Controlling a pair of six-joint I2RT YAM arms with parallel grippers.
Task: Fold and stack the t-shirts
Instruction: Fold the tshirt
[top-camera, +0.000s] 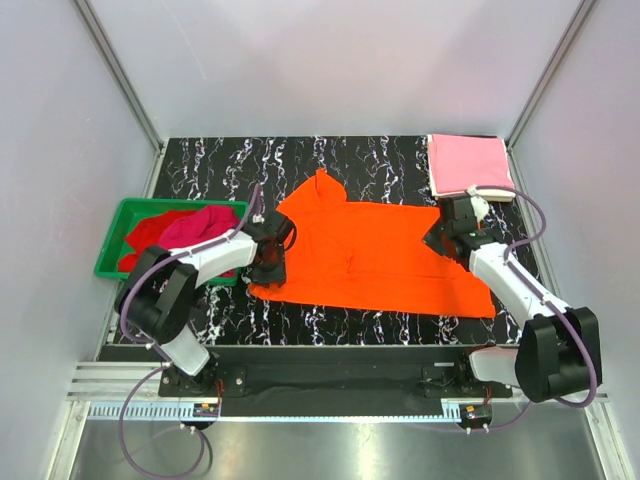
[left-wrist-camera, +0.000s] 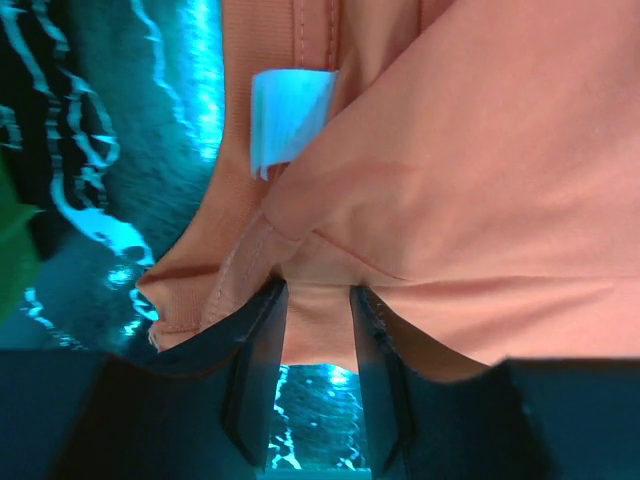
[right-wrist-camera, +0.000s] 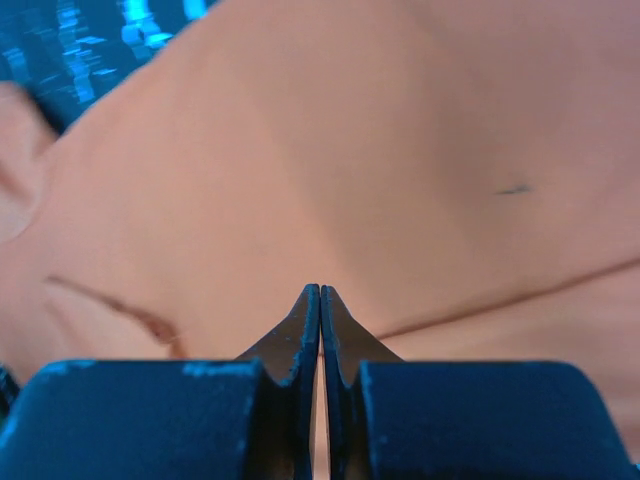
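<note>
The orange t-shirt (top-camera: 370, 255) lies spread across the middle of the table (top-camera: 300, 325), reaching toward the right edge, one sleeve pointing at the far edge. It is thin, soft knit cloth, so I judge it light and limp. It will sag, drag and wrinkle rather than keep any shape, and it should slide easily over the smooth tabletop. A one-point lift would bunch it, so it is best taken at two spread points along a seam or hem, where doubled cloth gives the fingers something thicker to bite. The left gripper (top-camera: 268, 262) sits at the shirt's left end, its jaws part-way open over the cloth near the stitched band and the white label (left-wrist-camera: 290, 115). The right gripper (top-camera: 443, 238) is at the shirt's far right side. Its jaws are shut tip to tip above the cloth, with nothing held between them. A pink t-shirt (top-camera: 470, 165) lies folded at the far right corner. A red t-shirt (top-camera: 145, 232) and a magenta t-shirt (top-camera: 205, 225) sit heaped in the green bin (top-camera: 112, 262) at the left edge.
</note>
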